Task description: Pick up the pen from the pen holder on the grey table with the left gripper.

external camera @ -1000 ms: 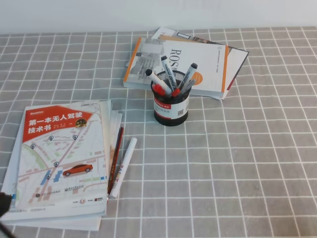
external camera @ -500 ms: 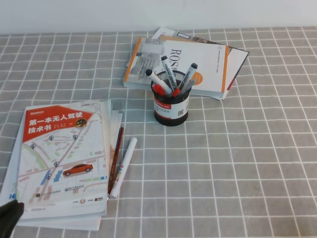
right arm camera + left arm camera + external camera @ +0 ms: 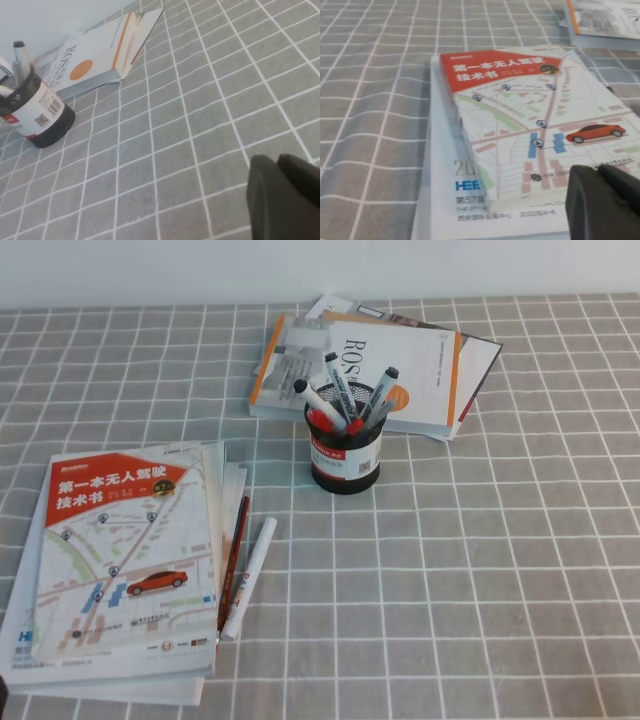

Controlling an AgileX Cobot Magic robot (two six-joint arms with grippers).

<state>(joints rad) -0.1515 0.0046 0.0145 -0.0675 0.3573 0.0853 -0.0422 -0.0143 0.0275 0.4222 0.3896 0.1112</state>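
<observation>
Jaws, exterior high view: neither pair of mine shows plainly. One pen (image 3: 250, 575) lies on the table (image 3: 520, 570), beside one red pencil (image 3: 234, 560), just right of the near-left books (image 3: 120, 550). One holder (image 3: 345, 455) stands well apart, farther back, with three capped pens (image 3: 338, 385). Risks, as I judge them: pinching a second pen along with the first, or reaching for the loose pen, not one in the holder.

Left wrist view: my left gripper (image 3: 598, 175) looks clenched and empty, above the two stacked books.

Right wrist view: my right gripper (image 3: 277, 161) looks likewise clenched and empty; the holder is far left.
</observation>
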